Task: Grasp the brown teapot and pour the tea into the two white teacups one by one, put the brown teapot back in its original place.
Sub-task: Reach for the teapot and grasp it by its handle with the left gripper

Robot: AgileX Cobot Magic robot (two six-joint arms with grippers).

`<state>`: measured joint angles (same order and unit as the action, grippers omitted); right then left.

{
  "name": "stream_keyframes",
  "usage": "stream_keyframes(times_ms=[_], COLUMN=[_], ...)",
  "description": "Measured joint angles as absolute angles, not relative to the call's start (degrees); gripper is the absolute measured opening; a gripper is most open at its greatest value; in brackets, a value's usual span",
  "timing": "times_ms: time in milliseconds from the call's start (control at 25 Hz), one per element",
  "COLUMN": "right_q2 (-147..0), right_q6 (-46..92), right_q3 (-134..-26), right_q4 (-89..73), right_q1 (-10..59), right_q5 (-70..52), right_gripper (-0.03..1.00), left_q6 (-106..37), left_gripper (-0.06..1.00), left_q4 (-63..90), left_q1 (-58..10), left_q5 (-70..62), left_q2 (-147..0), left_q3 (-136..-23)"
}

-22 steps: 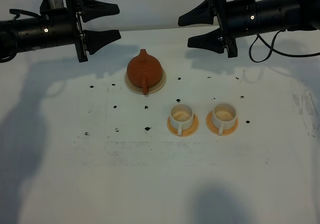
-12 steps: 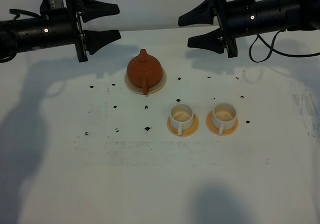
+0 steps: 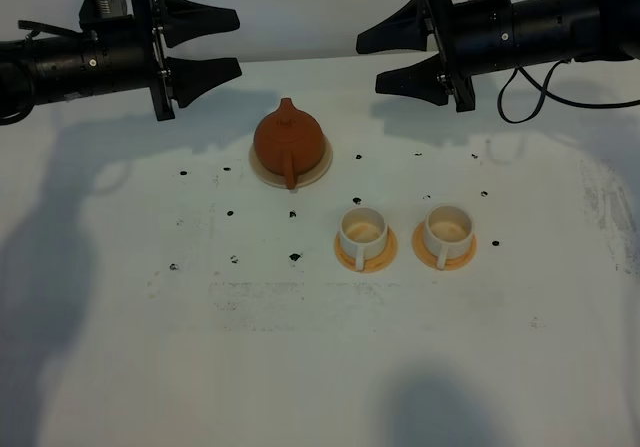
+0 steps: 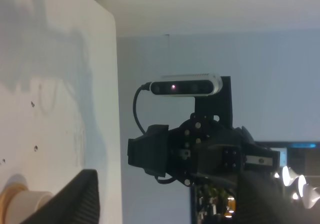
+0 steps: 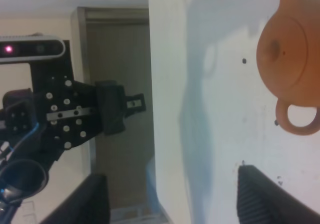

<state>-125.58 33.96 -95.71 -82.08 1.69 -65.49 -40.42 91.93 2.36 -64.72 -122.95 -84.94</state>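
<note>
Both released, jaws wide: left hand (image 3: 238, 40) and right hand (image 3: 368, 64) are hanging over the tabletop's (image 3: 120, 347) far edge. The brown teapot (image 3: 288, 135) is sitting untouched on its cream saucer (image 3: 322, 167). Risk: pinching the round body instead of the loop handle (image 3: 290, 176), so it slips and tips.

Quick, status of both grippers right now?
Left gripper: open, holding nothing.
Right gripper: open, holding nothing.
</note>
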Motion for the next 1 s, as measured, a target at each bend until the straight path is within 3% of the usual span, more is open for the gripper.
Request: stream_keyframes(times_ms=[320, 1000], right_q2=[-125.46, -120.67], right_q6=[35.72, 36.56], right_q3=[-95.71, -95.71], right_q4=[-77.71, -64.48], right_q1=[1.69, 1.69], right_q5=[-62.9, -55.37], right_gripper=[0.5, 0.5], left_q6=[-48.1, -51.01], left_gripper=[0.52, 0.51], left_q4=[90.65, 72.34], left_q1=[2.36, 1.04], left_q5=[-62.25, -48.71], left_q2=[-119.96, -109.99], left_q3=[-84.94, -85.04])
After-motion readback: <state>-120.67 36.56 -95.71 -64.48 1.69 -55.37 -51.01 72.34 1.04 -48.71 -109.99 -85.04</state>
